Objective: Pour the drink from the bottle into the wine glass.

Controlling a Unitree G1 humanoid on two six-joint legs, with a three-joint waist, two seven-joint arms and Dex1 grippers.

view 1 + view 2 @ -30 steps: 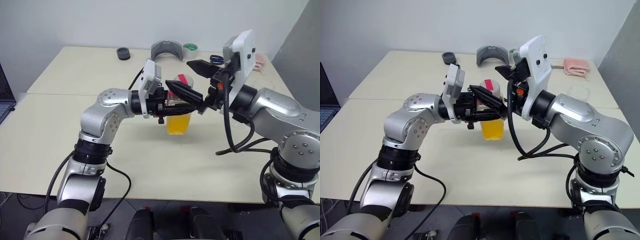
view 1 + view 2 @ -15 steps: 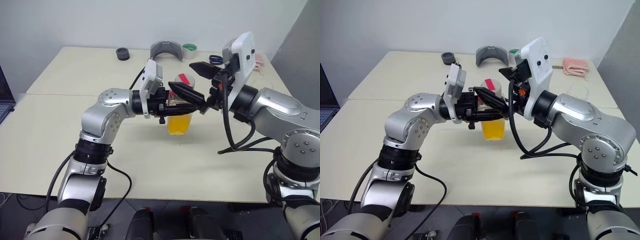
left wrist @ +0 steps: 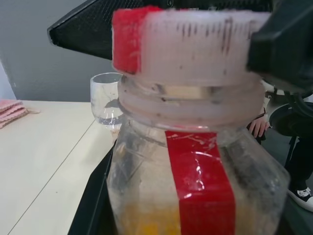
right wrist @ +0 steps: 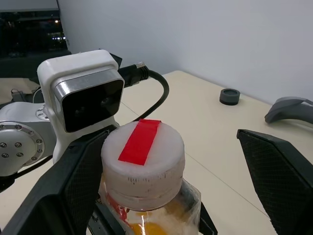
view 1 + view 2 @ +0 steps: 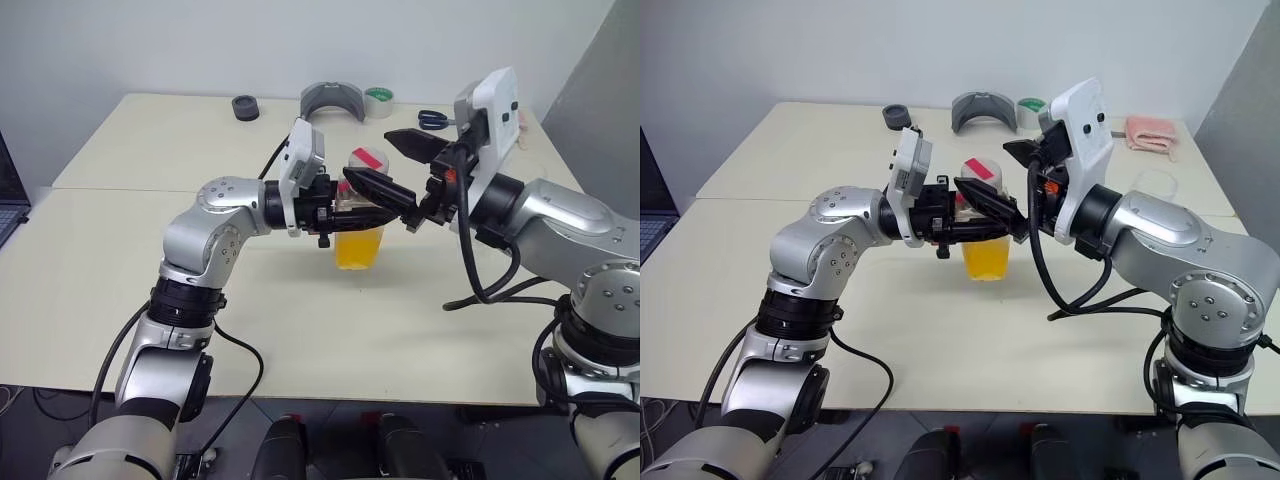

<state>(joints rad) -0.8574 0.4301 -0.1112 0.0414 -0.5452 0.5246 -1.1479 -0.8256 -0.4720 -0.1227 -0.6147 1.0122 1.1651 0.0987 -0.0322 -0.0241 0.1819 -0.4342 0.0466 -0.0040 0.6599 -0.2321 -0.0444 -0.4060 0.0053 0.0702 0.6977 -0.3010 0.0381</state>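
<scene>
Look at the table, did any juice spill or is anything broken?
Nothing stands out. The bottle is upright with its cap still on, gripped by the left tool, and the drink is all inside. The table shows no spill.

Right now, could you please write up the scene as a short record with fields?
bottle: held off the table by the left gripper, upright
cap: white with a red stripe, on the bottle
drink: orange-yellow, filling the bottle's lower part
right gripper: open, one finger on each side of the cap
wine glass: upright on the table, appears empty, beyond the bottle
table: cream
other things: grey curved piece, tape roll, black round thing, at the far edge
</scene>
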